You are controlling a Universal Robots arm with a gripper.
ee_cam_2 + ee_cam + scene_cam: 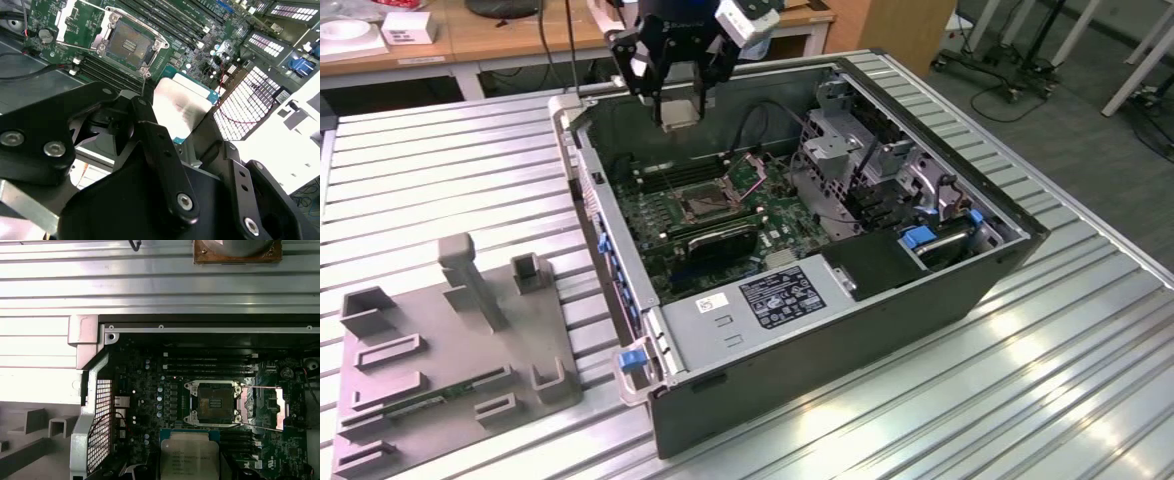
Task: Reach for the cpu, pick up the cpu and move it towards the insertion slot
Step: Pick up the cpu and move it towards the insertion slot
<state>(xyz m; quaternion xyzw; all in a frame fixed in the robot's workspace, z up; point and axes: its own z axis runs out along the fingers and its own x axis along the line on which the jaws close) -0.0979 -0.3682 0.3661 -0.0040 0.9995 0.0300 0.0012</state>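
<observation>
We see the gripper (678, 108) fingers closed on the cpu (678, 112), above the open case, not yet over the insertion slot (698, 203). We judge it light, stiff, fragile; edges are best for holding
</observation>
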